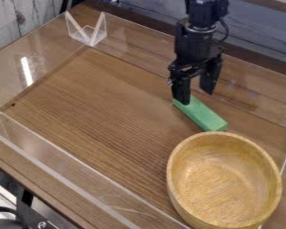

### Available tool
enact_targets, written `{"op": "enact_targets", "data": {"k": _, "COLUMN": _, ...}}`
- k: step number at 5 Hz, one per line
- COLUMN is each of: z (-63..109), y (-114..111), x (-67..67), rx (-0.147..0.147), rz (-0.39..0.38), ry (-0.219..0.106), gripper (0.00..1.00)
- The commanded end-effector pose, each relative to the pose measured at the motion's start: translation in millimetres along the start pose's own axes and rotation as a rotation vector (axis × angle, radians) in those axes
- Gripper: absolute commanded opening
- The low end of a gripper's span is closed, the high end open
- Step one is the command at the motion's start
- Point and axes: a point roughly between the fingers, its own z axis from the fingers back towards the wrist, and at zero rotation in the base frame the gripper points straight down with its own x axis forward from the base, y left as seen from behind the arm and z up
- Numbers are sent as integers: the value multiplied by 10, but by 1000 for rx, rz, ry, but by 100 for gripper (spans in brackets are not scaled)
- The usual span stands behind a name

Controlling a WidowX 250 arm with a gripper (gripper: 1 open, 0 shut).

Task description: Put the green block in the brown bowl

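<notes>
The green block (203, 114) lies flat on the wooden table, running diagonally, just beyond the brown bowl's far rim. The brown bowl (224, 182) is a large round wooden bowl at the front right and holds nothing. My gripper (195, 91) points straight down, open, with its two dark fingers hanging just above the block's far-left end. Nothing is between the fingers.
Clear acrylic walls (38, 134) fence the wooden table (92, 103) on the left, front and back. A small clear bracket (86, 30) stands at the back left corner. A dark strip runs behind the arm along the back edge.
</notes>
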Motion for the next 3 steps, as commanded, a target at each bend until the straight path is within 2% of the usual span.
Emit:
{"op": "enact_targets", "data": {"k": 1, "z": 249, "y": -28, "x": -71, "rx": -60, "rz": 12, "ry": -16, "gripper": 100}}
{"op": "enact_targets", "data": {"k": 2, "z": 317, "y": 0, "x": -93, "rx": -63, "rz": 24, "ry": -15, "gripper": 100}}
{"op": "enact_targets", "data": {"k": 3, "z": 374, "y": -31, "x": -192, "rx": -61, "rz": 6, "ry": -15, "gripper": 100}}
